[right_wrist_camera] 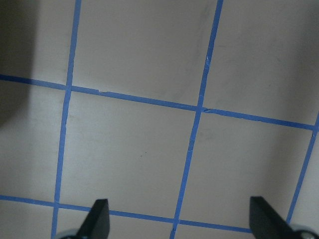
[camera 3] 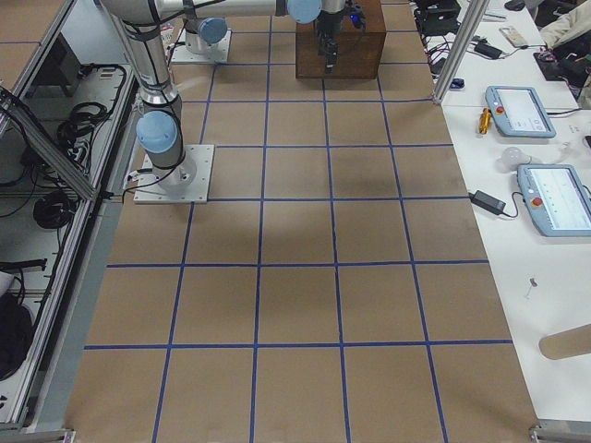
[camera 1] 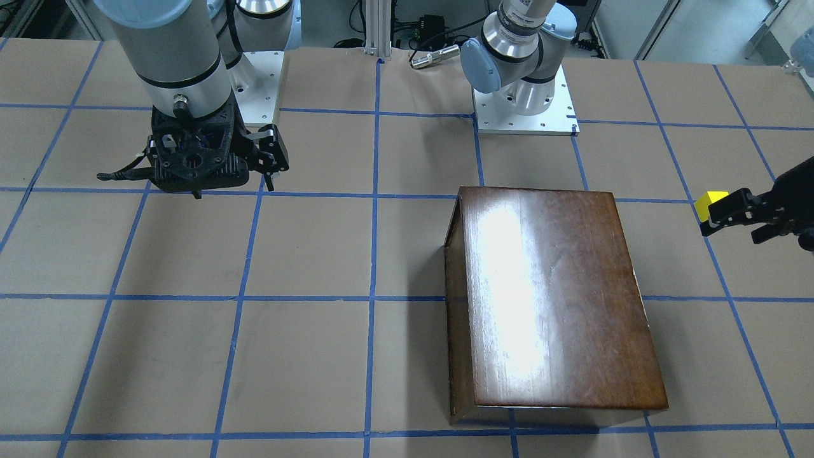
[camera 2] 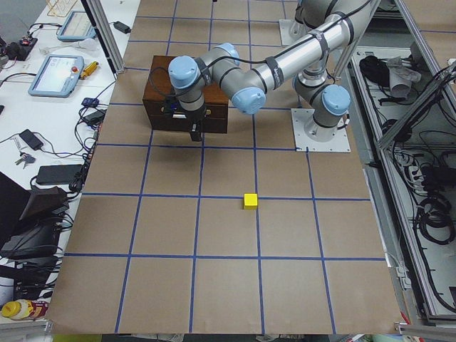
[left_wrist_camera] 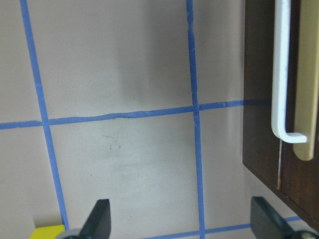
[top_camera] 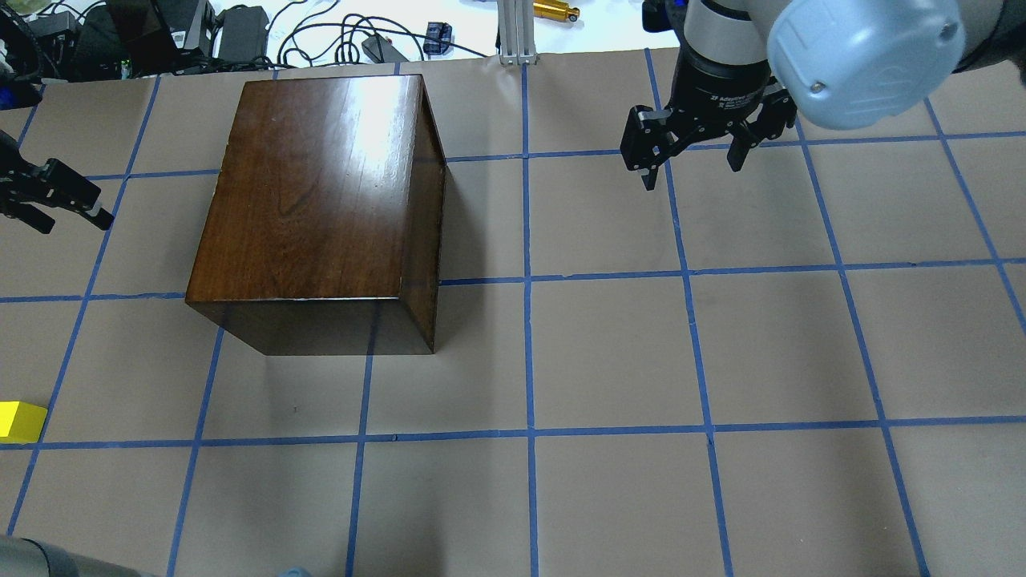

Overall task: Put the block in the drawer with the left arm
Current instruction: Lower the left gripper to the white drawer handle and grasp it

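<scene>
The yellow block [top_camera: 20, 422] lies on the table at the far left edge of the overhead view; it also shows in the front view [camera 1: 711, 205] and the exterior left view [camera 2: 250, 201]. The dark-brown cabinet [top_camera: 321, 200] stands to its right. Its drawer front [left_wrist_camera: 256, 84] with a white handle [left_wrist_camera: 281, 74] looks shut. My left gripper [top_camera: 76, 224] hovers open and empty above the table beside the cabinet's drawer side. In the left wrist view the block [left_wrist_camera: 47, 232] peeks in at the bottom left, by one finger [left_wrist_camera: 99, 219]. My right gripper [top_camera: 693, 170] is open and empty, far away.
The table is brown paper with a blue tape grid [top_camera: 527, 280]. Cables and devices [top_camera: 240, 32] lie past its far edge. The arm bases [camera 1: 524, 108] stand at the robot's side of the table.
</scene>
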Controlling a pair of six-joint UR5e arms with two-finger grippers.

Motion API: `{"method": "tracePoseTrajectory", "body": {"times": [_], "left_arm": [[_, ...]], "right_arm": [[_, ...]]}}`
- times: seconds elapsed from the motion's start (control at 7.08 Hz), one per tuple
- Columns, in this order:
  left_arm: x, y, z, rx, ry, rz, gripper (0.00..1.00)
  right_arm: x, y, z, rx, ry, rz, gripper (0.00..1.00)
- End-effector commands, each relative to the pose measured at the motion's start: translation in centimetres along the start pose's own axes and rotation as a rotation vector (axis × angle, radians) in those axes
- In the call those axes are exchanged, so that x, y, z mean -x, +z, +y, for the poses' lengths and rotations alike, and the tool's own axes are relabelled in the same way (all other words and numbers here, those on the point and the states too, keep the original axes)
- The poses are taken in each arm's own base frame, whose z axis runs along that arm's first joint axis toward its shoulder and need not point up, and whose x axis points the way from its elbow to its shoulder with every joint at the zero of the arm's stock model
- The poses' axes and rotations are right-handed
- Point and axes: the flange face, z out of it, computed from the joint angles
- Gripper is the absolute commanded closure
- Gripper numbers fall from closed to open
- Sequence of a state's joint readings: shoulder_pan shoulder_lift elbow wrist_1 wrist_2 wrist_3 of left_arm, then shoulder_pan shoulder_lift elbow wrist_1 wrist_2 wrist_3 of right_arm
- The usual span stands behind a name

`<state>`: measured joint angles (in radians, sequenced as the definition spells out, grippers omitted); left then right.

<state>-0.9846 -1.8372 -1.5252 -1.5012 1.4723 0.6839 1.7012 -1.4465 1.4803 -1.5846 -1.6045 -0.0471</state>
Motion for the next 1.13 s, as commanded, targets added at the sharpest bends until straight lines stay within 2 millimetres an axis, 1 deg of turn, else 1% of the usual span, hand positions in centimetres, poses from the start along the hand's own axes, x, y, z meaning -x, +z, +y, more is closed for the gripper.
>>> {"method": "tracePoseTrajectory", "body": {"times": [0.0,0.42,0.56,0.71,0.85,0.99], "left_arm": [[0.5,2.7,-1.7,-0.037,0.012,0.118,0.00],[-0.1,5.2,-2.9,-0.069,0.005,0.236,0.00],[-1.2,5.5,-3.4,-0.086,0.004,0.282,0.00],[-1.9,6.2,-3.6,-0.077,0.008,0.292,0.00],[-2.1,7.3,-3.9,-0.085,0.000,0.331,0.00],[-2.0,8.0,-3.9,-0.076,-0.017,0.341,0.00]], "right_arm": [[0.0,0.0,0.0,0.000,0.000,0.000,0.00],[0.0,0.0,0.0,0.000,0.001,0.000,0.00],[0.0,0.0,0.0,0.000,0.001,0.000,0.00],[0.0,0.0,0.0,0.000,0.000,0.000,0.00],[0.0,0.0,0.0,0.000,0.001,0.000,0.00],[0.0,0.0,0.0,0.000,0.001,0.000,0.00]]}}
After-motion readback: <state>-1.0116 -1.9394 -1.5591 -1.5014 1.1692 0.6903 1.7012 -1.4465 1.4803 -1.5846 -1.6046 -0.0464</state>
